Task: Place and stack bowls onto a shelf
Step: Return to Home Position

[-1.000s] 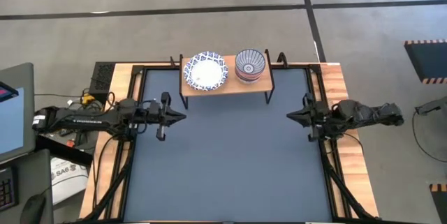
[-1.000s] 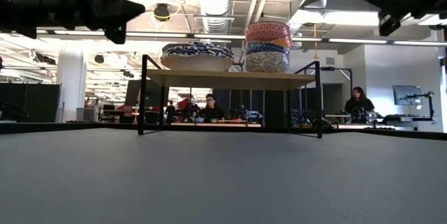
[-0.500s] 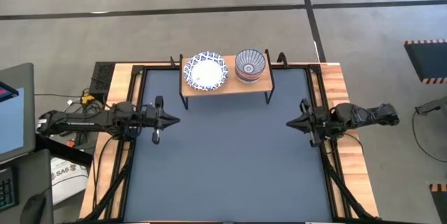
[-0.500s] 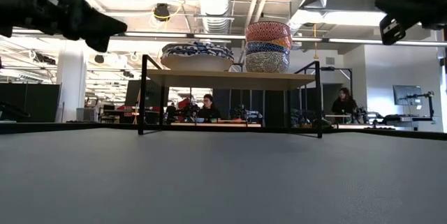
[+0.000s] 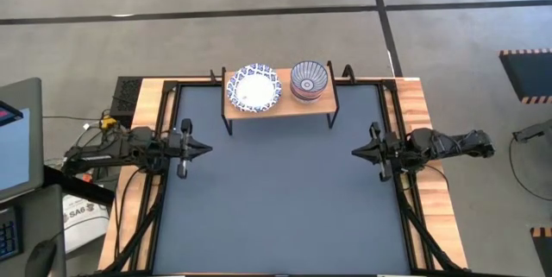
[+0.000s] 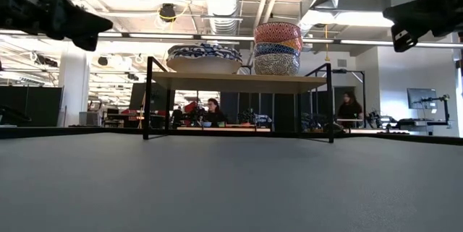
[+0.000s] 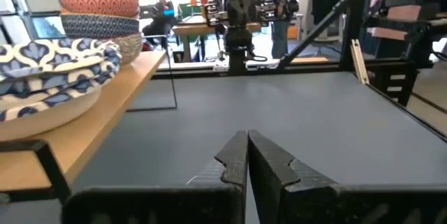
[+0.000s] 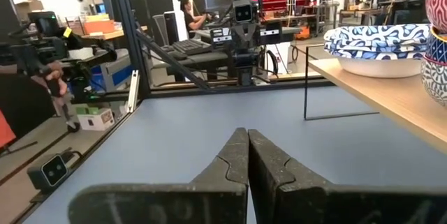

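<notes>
bowls up, arms out: the shelf [image 6: 239,82] stands at the far middle edge of the dark tabletop [image 5: 285,199] with both stacks on its wooden top. the wide blue-and-white patterned bowls [image 5: 254,87] are nested on the half nearer the left arm, and the smaller bowls [image 5: 309,79] are piled just beside them on the half nearer the right arm, a red-patterned one [image 6: 278,32] uppermost when seen from table height. the left gripper [image 5: 200,148] hangs over the table's left edge and the right gripper [image 5: 358,151] over its right edge. they point towards each other, well apart from the shelf, and each has its fingers pressed together on nothing. with every bowl in view already on the shelf, the stacking looks done and the arms look parked. the bowls look like glazed ceramic: stiff, probably smooth enough to slip, and likely to chip or crack if knocked or dropped. the wide ones are probably the heavier. should one need shifting, the safest hold is likely the rim — one finger inside, one outside — taking only the top bowl of a stack and lifting it straight up. the small pile is taller and narrower, so it seems the likelier to tip if nudged sideways.
</notes>
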Motion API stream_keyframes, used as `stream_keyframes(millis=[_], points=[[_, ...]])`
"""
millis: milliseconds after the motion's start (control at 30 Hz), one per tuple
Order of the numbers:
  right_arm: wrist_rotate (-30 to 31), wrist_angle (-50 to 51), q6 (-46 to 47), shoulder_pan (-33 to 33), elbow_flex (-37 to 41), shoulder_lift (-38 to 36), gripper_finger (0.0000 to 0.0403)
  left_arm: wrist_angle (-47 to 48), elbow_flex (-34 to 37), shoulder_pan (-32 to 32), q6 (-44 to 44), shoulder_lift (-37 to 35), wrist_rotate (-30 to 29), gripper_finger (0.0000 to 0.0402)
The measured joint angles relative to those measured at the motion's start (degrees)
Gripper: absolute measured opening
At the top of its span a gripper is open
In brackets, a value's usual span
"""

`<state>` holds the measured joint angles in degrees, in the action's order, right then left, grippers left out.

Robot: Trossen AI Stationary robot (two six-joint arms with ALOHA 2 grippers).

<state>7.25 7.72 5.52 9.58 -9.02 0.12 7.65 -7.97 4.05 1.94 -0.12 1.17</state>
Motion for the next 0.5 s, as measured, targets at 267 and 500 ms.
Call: stream_keyframes(millis=[267,500], points=[[0.2,0.0,0.0,0.0,0.0,0.0,0.0022,-2.1,3.2,0.0,1.6,0.1,0.7,0.0],[0.6,-1.7,0.0,-0.3,0.0,0.0,0.0022,-10.5,7.3,-0.2,0.6,0.6,1.7,0.0]])
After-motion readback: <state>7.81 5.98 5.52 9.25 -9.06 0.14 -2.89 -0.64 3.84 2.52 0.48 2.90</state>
